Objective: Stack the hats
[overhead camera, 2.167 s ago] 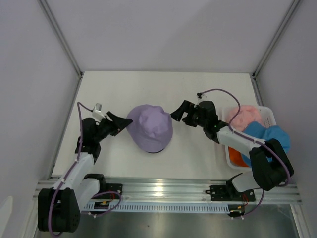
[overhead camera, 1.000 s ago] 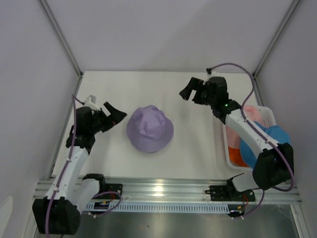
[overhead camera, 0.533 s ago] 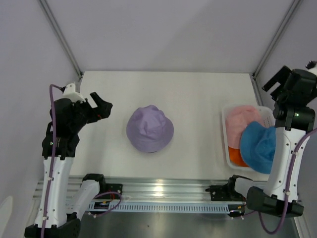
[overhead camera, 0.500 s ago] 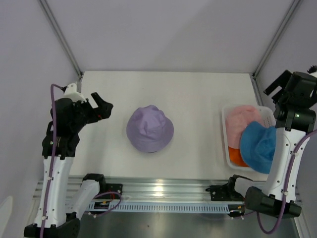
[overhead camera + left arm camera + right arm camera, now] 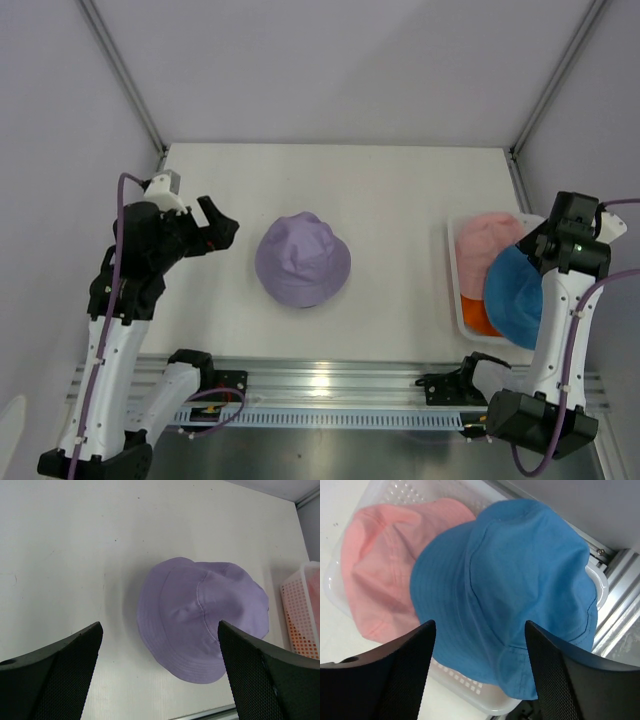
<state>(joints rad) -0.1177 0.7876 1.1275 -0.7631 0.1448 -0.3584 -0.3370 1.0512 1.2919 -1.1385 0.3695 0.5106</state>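
A lavender hat (image 5: 302,262) lies crown up on the white table at centre; it also shows in the left wrist view (image 5: 202,617). My left gripper (image 5: 215,232) is open and empty, raised to the hat's left (image 5: 160,626). A blue hat (image 5: 515,300) lies on top of a pink hat (image 5: 485,235) and an orange hat (image 5: 478,318) in the white basket (image 5: 452,270). My right gripper (image 5: 543,243) is open and empty above the blue hat (image 5: 515,580), with the pink hat (image 5: 380,580) beside it.
The white basket's rim (image 5: 485,705) sits at the table's right edge, next to the metal rail. The basket's edge shows at the right of the left wrist view (image 5: 302,615). Grey walls enclose the table on three sides.
Both grippers have drawn away from the lavender hat's sides. The right arm swung right and now hangs over the basket; the left arm backed off to the left. The hat stayed put.
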